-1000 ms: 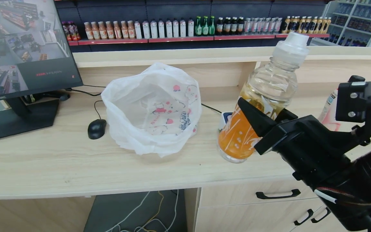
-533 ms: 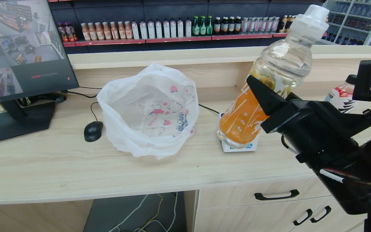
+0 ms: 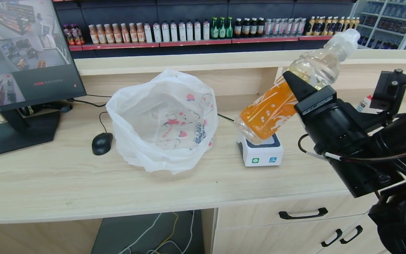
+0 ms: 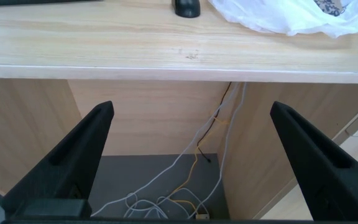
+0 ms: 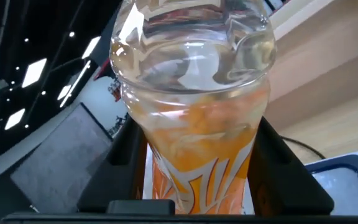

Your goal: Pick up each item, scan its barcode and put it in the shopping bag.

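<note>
Orange drink bottle [image 3: 277, 107] [image 5: 197, 143]: half full, clear plastic with a white cap, held off the counter and tilted, with its cap up toward the robot's right. Its base is just over the scanner, and whether the two touch cannot be told.
Right gripper [image 3: 296, 90] [image 5: 201, 180]: black fingers clamped on both sides of the bottle's middle.
Scanner [image 3: 261, 155] [image 5: 347, 180]: small white box with a dark-rimmed top, standing on the counter just beside the bag, on the robot's right.
Shopping bag [image 3: 164, 123] [image 4: 291, 15]: white plastic with cartoon print, mouth gaping upward, at mid-counter.
Left gripper [image 4: 191, 112]: fingers spread wide with nothing between them, low before the counter's front edge, facing the recess where cables [image 4: 191, 180] hang.
Wooden counter [image 3: 65, 183] [image 4: 104, 43]: holds a black mouse [image 3: 102, 143] [image 4: 186, 7] left of the bag and a monitor [image 3: 19, 53] at far left.
Back shelf [image 3: 206, 30]: a row of bottled drinks.
</note>
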Motion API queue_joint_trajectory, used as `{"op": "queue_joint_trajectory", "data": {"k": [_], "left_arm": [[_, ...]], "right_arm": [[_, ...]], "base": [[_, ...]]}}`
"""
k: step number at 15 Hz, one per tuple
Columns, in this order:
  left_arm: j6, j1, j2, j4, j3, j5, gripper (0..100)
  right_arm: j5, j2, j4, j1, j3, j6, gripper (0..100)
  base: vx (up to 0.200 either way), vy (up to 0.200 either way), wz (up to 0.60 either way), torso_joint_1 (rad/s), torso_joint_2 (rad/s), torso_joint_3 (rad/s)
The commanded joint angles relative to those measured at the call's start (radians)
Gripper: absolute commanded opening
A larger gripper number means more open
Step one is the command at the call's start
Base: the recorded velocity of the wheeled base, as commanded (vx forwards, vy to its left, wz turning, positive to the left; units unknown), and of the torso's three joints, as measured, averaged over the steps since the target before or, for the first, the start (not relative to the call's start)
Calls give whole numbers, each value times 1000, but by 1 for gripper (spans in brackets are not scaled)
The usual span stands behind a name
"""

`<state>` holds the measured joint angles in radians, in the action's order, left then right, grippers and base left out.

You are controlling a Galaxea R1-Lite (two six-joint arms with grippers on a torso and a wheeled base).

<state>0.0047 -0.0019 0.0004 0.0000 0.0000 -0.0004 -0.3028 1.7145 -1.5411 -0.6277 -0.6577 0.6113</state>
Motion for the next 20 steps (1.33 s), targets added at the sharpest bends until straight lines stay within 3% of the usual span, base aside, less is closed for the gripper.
{"op": "queue_joint_trajectory", "data": {"k": [1,3,5,8,11,20], "left_arm": [[0,0,0,0,0,0,100],[0,0,0,0,0,0,100],[0,0,0,0,0,0,100],[0,0,0,0,0,0,100],[0,0,0,0,0,0,100],[0,0,0,0,0,0,100]], "right_arm": [[-2,36,12,20,-20,77,0],[1,76,12,54,-26,196,0],[30,136,12,143,-73,306,0],[80,155,13,190,-85,400,0],[116,154,15,241,-76,452,0],[116,159,41,249,-68,464,0]], "base": [[0,0,0,0,0,0],[0,0,0,0,0,0],[0,0,0,0,0,0],[0,0,0,0,0,0],[0,0,0,0,0,0],[0,0,0,0,0,0]]}}
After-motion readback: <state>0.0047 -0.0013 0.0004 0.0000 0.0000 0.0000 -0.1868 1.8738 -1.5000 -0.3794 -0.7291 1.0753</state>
